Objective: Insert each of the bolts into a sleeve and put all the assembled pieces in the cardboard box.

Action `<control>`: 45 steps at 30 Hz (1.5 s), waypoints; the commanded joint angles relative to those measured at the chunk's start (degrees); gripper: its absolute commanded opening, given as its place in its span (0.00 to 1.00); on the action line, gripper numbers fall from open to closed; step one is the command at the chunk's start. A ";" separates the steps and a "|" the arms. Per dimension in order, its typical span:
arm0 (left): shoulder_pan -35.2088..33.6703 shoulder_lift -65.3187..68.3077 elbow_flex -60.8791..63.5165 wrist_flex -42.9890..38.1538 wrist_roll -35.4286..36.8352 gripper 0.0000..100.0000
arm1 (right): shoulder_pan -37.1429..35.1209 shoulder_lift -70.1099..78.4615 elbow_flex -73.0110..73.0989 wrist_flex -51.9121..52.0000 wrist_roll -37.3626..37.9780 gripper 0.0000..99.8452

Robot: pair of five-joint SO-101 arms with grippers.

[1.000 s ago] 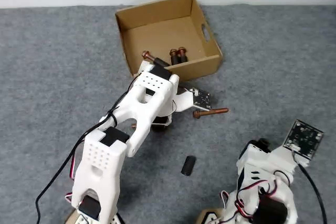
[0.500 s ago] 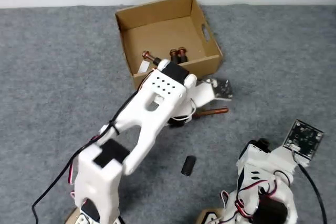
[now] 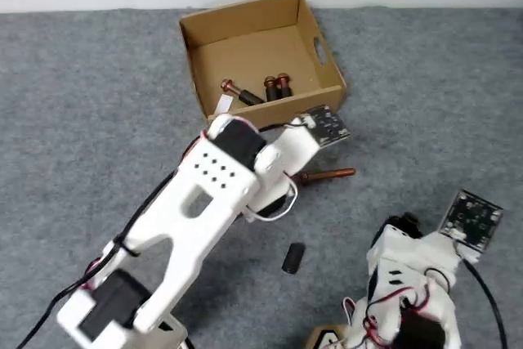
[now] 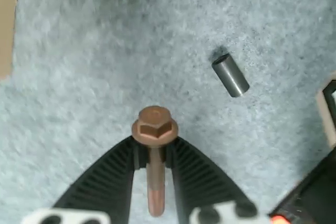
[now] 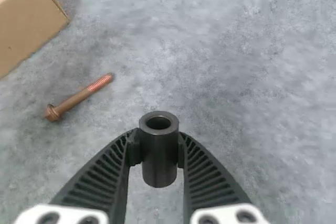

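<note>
My left jaws clamp a copper bolt [image 4: 154,128]; my right jaws clamp a black sleeve [image 5: 158,153]. A loose bolt [image 3: 327,174] and a loose sleeve [image 3: 293,257] lie on the desk [image 3: 82,120]. The white sticker [image 3: 225,105] in the cardboard box [image 3: 241,19] is too small to read.

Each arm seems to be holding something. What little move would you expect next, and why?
Probably the left fingers should carry their copper-coloured hex bolt over to the black cylindrical sleeve in the right fingers and line its shank up with the open bore: both parts are gripped but apart.
</note>
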 commanded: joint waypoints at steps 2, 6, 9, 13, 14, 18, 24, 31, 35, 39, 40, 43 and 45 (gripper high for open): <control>0.00 -8.35 4.79 -4.92 9.49 0.01 | -5.32 -0.22 -0.70 -0.48 0.62 0.01; 0.44 -15.30 12.35 -12.13 14.77 0.01 | -8.04 -0.13 -0.70 -0.48 0.62 0.01; 0.09 -20.40 18.77 -17.85 17.85 0.01 | -10.95 -0.13 -0.79 -0.48 0.79 0.01; 0.09 -27.60 26.42 -24.70 23.74 0.00 | -15.96 -0.13 -0.88 -0.48 0.79 0.01; 0.09 -29.63 28.26 -26.20 24.97 0.00 | -16.84 -0.13 -0.88 -0.48 0.79 0.01; 0.09 -37.89 36.70 -31.91 29.19 0.00 | -19.38 -0.13 -0.88 -0.48 0.79 0.01; -0.97 -50.73 49.36 -37.63 31.74 0.00 | -24.31 -0.13 -1.32 -0.57 0.70 0.01; -7.65 -67.52 58.24 -43.25 30.59 0.00 | -31.34 -0.04 -1.41 -0.66 0.62 0.01; -7.56 -78.07 62.73 -48.70 26.73 0.00 | -39.16 0.31 -1.23 -1.80 0.62 0.01; -7.56 -86.68 65.98 -50.73 26.64 0.01 | -44.97 0.48 -1.23 -1.89 0.79 0.01; -7.56 -88.26 66.42 -50.55 26.73 0.01 | -46.02 0.48 -1.23 -1.89 0.88 0.01; -7.47 -92.57 67.12 -50.46 26.81 0.01 | -49.45 0.48 -1.05 -2.68 0.97 0.01; -6.68 -94.68 67.12 -50.73 28.57 0.01 | -51.38 0.57 -0.79 -3.12 0.97 0.01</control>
